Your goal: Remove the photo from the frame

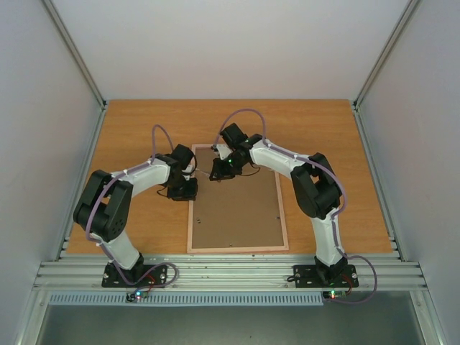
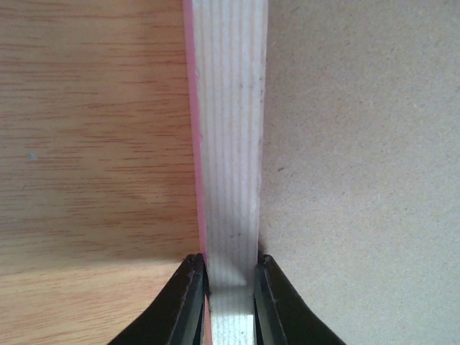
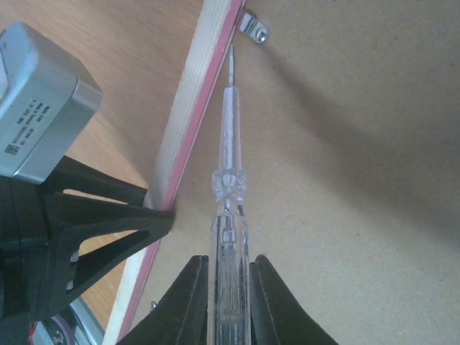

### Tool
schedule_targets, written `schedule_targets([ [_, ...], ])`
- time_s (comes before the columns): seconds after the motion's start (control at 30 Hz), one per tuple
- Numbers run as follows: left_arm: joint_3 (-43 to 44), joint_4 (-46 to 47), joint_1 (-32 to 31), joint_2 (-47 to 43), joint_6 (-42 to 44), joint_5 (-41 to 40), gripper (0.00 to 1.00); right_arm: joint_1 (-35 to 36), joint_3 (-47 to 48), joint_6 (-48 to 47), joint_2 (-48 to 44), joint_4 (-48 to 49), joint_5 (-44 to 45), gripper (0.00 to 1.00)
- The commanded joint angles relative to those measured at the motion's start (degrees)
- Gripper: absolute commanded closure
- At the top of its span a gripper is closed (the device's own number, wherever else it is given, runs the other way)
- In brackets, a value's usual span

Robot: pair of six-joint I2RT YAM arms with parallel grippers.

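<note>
Wooden table, frame lying flat, back up

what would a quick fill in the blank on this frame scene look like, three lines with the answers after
1. The frame lies face ____ on the table, with its brown backing board showing.
2. The left gripper is shut on a side rail of the ____.
3. The right gripper is shut on a clear ____ that points toward that side rail.

Missing words: down; frame; screwdriver
</note>
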Motion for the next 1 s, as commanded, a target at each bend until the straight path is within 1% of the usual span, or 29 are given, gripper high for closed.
schedule_targets([
  [0.0,-1.62,-0.57,-0.57,-0.57,0.01,5.06,0.90,0.38,2.57,-1.93,1.69,-0.94,-3.25,0.99],
  [0.7,-2.58,-0.98,-0.56,-1.52,-0.10,5.60,0.90,0.13,4.45,-1.58,5.91,-0.69,-2.44,0.99],
  [0.97,-3.48,-1.02,-0.61,-2.04,-0.17,5.42,0.91,-1.31,2.43,1.60,5.45,2.07,-1.65,0.99],
])
